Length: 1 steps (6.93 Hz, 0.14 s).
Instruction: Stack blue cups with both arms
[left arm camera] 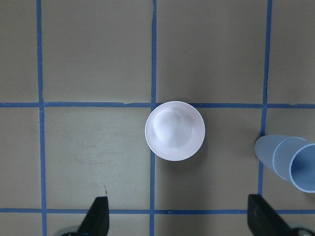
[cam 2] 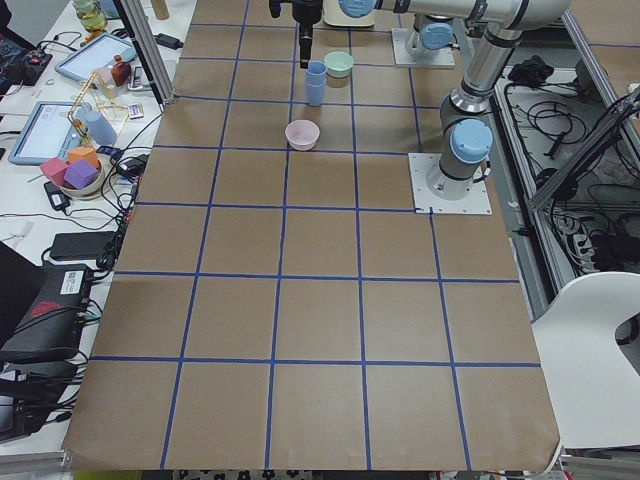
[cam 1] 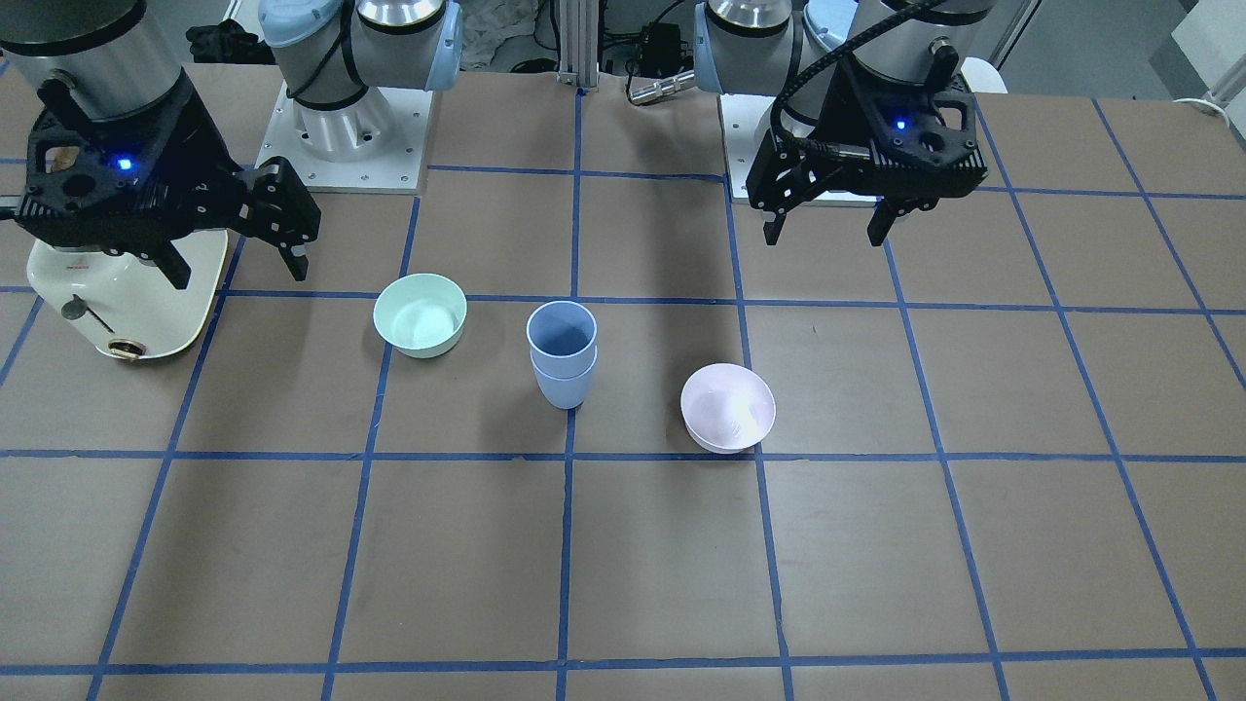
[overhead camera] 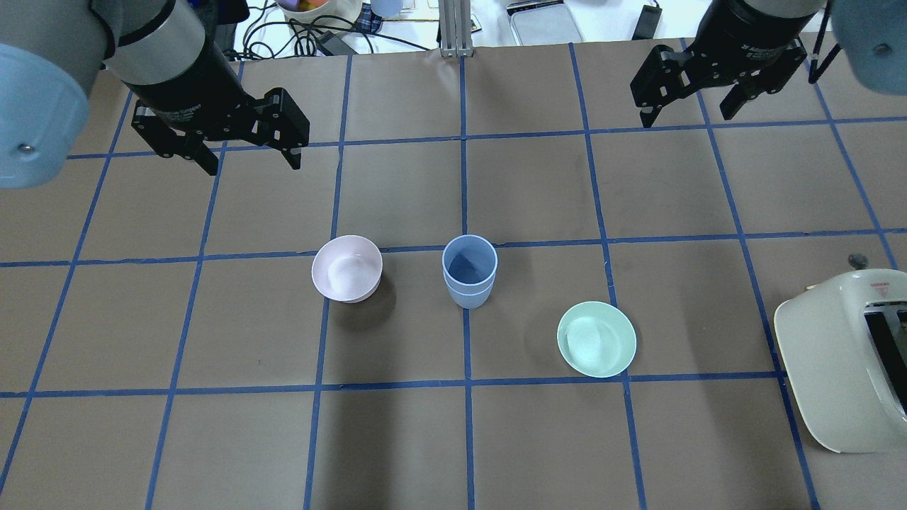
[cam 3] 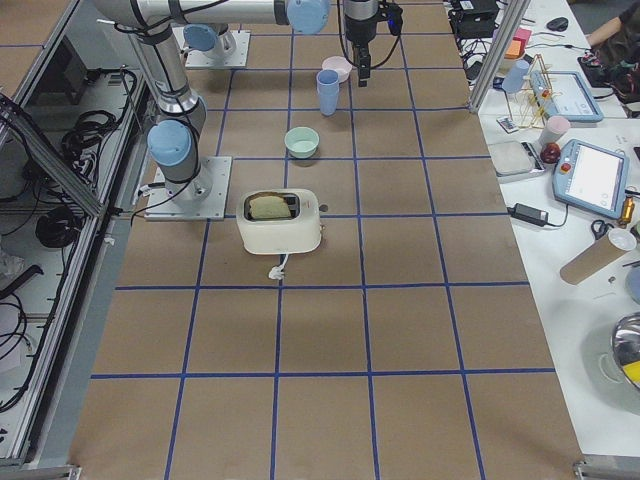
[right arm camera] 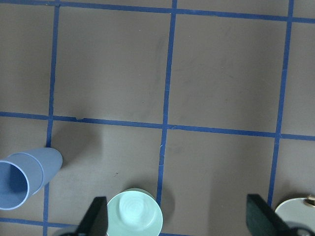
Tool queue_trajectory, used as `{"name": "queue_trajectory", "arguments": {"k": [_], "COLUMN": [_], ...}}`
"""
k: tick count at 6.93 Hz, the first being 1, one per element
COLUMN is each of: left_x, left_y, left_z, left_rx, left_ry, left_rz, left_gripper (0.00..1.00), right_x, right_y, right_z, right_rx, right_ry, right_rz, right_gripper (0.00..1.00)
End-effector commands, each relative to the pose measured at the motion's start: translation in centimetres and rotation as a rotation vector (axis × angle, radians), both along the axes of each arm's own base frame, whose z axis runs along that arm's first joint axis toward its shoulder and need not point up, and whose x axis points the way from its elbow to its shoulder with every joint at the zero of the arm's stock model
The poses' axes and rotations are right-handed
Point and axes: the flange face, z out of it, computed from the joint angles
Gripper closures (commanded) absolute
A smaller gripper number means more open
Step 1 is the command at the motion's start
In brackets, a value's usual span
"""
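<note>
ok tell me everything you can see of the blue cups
The blue cups are two pale-blue, matte, plastic-looking tumblers without handles, tapering to the base, each with a thin lighter rim. One sits nested in the other, its rim just above the lower one's. The stack stands upright, mouth up and empty, on the table, over a tape line, between the pink bowl and the green bowl, touching neither. Nothing but the table touches it.

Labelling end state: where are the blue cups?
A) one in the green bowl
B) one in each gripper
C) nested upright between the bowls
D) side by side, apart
C: the blue cups stand nested between the pink bowl and green bowl; left gripper and right gripper hang open, empty.
</note>
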Motion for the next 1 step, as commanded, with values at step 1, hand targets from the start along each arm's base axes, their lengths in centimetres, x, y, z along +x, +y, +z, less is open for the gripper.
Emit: {"name": "queue_trajectory", "arguments": {"k": [1], "left_x": [-0.06], "left_y": [0.03], "left_z": [-0.03], "left_rx": [0.001], "left_ry": [0.0], "left_rz": [-0.001], "left_gripper": [0.0], "right_x": [0.0], "right_y": [-0.04], "right_z": [-0.06], "right_rx": [0.001], "right_ry": [0.0], "right_rz": [0.0], "right_gripper": [0.0]}}
